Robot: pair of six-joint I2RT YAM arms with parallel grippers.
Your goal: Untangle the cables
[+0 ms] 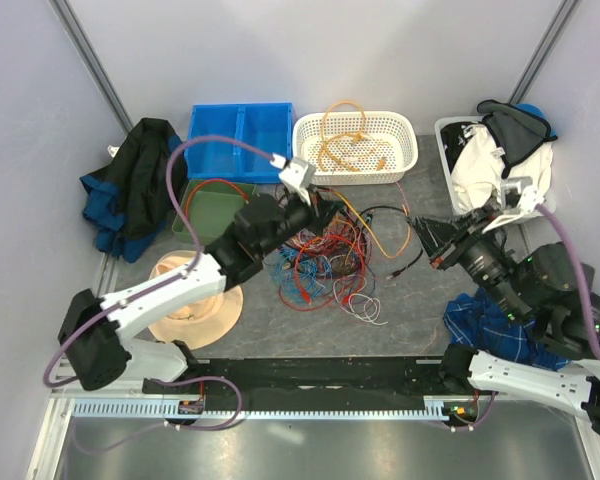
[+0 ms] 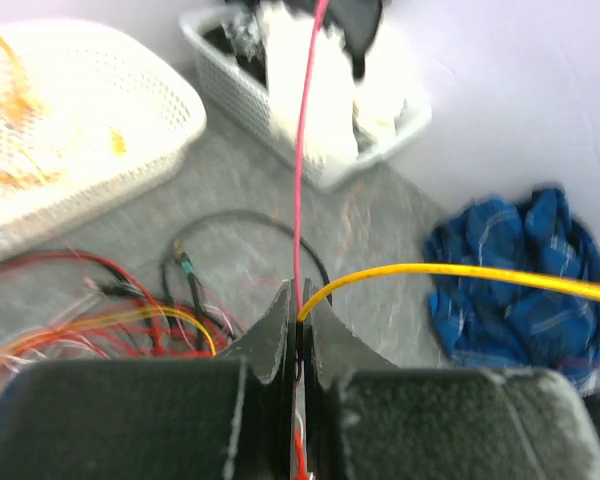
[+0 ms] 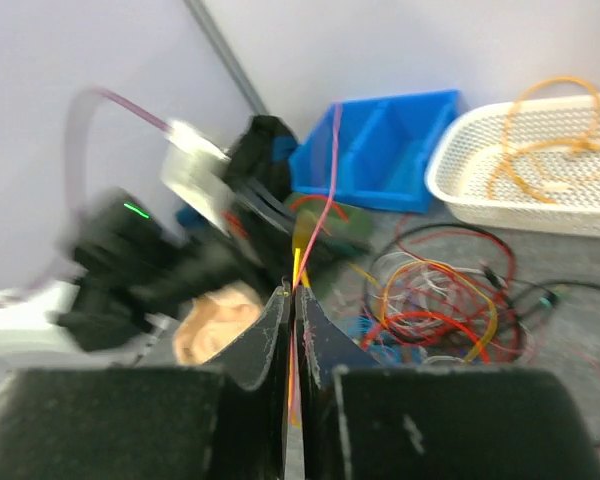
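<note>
"Two pincers, both pinched shut. What have they got?"

"The left gripper has its jaws pressed tight on a pink cable and a yellow cable. The right gripper is squeezed tight on pink and yellow wire too. I think they are the same two wires, but the wrist views are blurry, so I can't be sure."

"Where is the rest of the mess?"

"The tangle lies on the table in the middle of the top view, between the two grippers. Red, orange, blue, black and white wires loop over each other."

"How do you get one out nicely?"

"Move the grippers apart slowly and lift a little, so the yellow cable slides free. If the whole pile comes along, stop. That means a loop is caught."

"What else is around?"

"A white basket at the top middle holds orange cables, with a blue bin just left of it. A laundry basket full of clothes sits at the upper right, a blue checked cloth at the lower right, and a straw hat at the lower left."

"Anything in the way?"

"A black cable curls at the right side of the pile. It could snag."
</note>
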